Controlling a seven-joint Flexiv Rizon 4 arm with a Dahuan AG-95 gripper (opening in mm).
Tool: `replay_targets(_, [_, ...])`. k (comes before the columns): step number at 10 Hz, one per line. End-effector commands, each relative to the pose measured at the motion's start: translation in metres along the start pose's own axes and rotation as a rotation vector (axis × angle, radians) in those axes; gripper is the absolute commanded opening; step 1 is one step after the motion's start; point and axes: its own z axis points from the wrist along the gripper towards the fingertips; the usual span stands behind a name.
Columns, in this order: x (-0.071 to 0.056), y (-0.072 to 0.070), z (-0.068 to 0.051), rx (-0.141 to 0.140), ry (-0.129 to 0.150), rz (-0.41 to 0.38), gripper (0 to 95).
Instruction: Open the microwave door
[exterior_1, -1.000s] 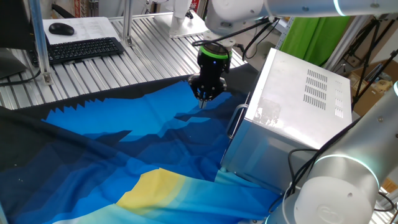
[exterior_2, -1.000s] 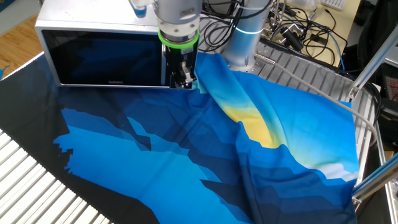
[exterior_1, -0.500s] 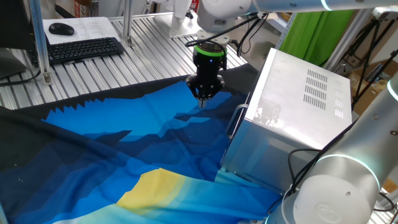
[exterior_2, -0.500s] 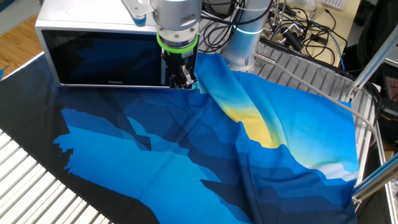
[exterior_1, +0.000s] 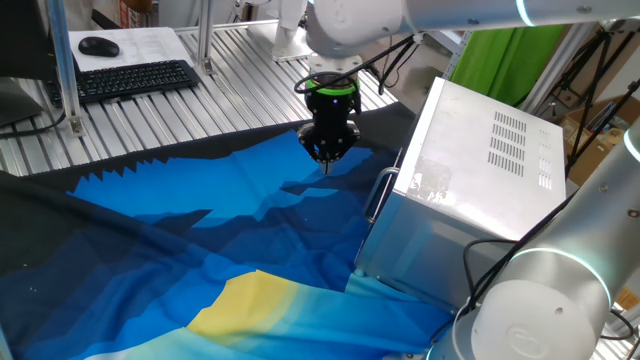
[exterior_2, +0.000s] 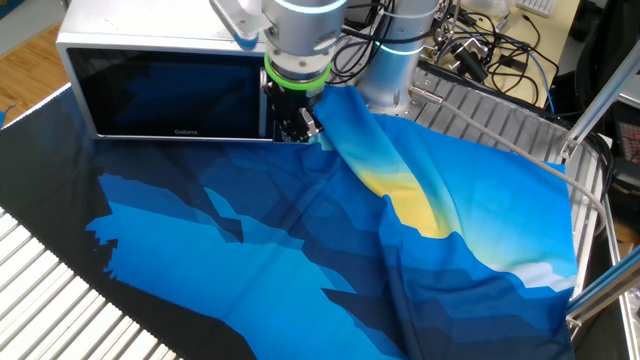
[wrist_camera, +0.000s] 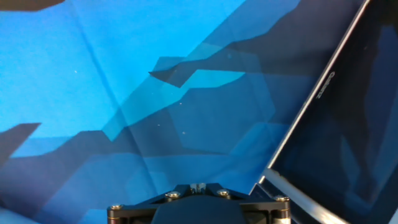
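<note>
So the gripper (exterior_1: 326, 160) is hanging pointed nearly straight down over the blue cloth (exterior_1: 200, 240) that covers the desk, jaws pressed together with nothing pinched between them. The microwave (exterior_1: 480, 170) sits just off to one side of the jaws, and the microwave door (exterior_2: 170, 95) is shut flat against the casing, dark glass reflecting the cloth. What's changed over the last second: the hand hasn't really travelled anywhere, but the wrist has rolled around its own axis. You can see it in the other fixed view, where the black gripper body now sits rotated compared with how it looked a moment ago, and the arm's big silver joint above it has swung over (the tip stays planted at about the same spot in front of the door's handle edge). The handle (exterior_1: 378, 196), that slim vertical silver bar, is close beside the jaws but not touching them as far as I can tell. In the hand view the door edge (wrist_camera: 311, 112) and a bit of the bar (wrist_camera: 292, 190) run along one side of the jaws, with only cloth straight below. My read is that it's lining the closed jaws up to slip behind the bar and hook it, not grab it. Door hasn't budged yet, so the actual opening is all still to do.
</note>
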Motion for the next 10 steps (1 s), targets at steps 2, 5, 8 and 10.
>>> replay_targets(2, [0.001,-0.001,-0.002,0.028,-0.005,-0.021,0.0])
replay_targets(5, [0.01,-0.008,-0.005,0.097,0.002,-0.104,19.0])
replay_targets(8, [0.014,-0.011,-0.004,0.165,-0.004,-0.174,19.0])
replay_targets(10, [0.015,-0.013,-0.003,0.202,-0.01,-0.199,19.0])
